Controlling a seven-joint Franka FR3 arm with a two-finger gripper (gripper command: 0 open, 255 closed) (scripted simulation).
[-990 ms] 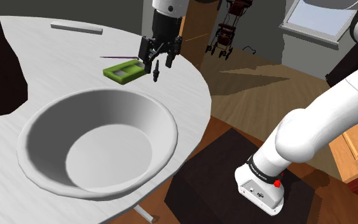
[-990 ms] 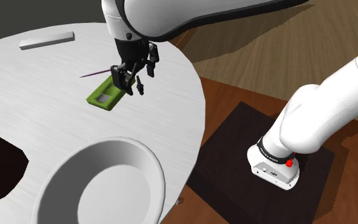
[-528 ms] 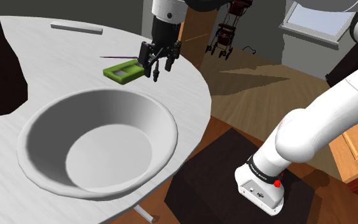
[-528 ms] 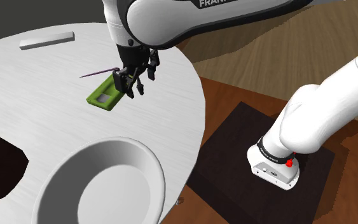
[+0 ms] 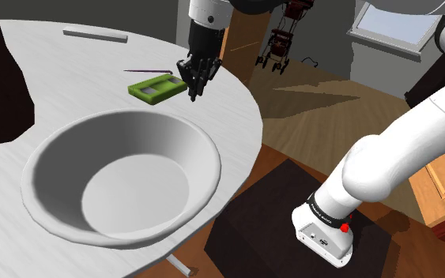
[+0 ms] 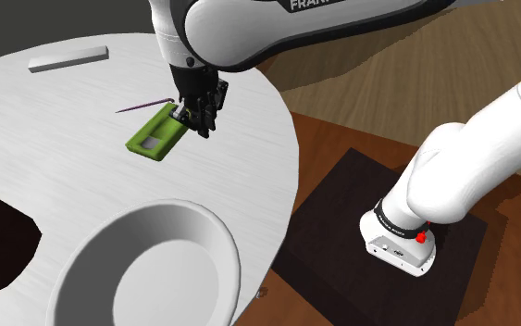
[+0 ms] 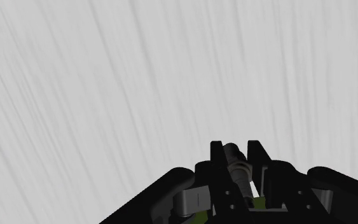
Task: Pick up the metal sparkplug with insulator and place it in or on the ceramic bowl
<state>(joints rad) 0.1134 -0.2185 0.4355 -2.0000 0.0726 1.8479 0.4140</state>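
Note:
The sparkplug [image 7: 235,169] is a small dark rod with a grey ribbed middle, clasped between my two black fingers. My gripper [image 5: 194,85] is shut on it, low over the white table, just beside a green flat case [image 5: 153,88]. From the second exterior view the gripper [image 6: 200,123] points straight down at the table's far side. The sparkplug's dark tip [image 5: 194,95] pokes out below the fingers. The large pale bowl [image 5: 54,150] sits nearer the camera, upright and with nothing in it, well apart from the gripper. Its rim [image 6: 92,255] reaches the table's front edge.
A thin purple stick [image 5: 145,71] lies behind the green case [image 6: 155,137]. A grey bar [image 5: 94,33] rests at the table's far side. The round table's edge [image 5: 248,118] runs close to the gripper, with wooden floor beyond. A stroller [image 5: 280,39] stands in the background.
The fingers stood apart around the sparkplug and have now closed on it. The hand dropped slightly toward the table before that.

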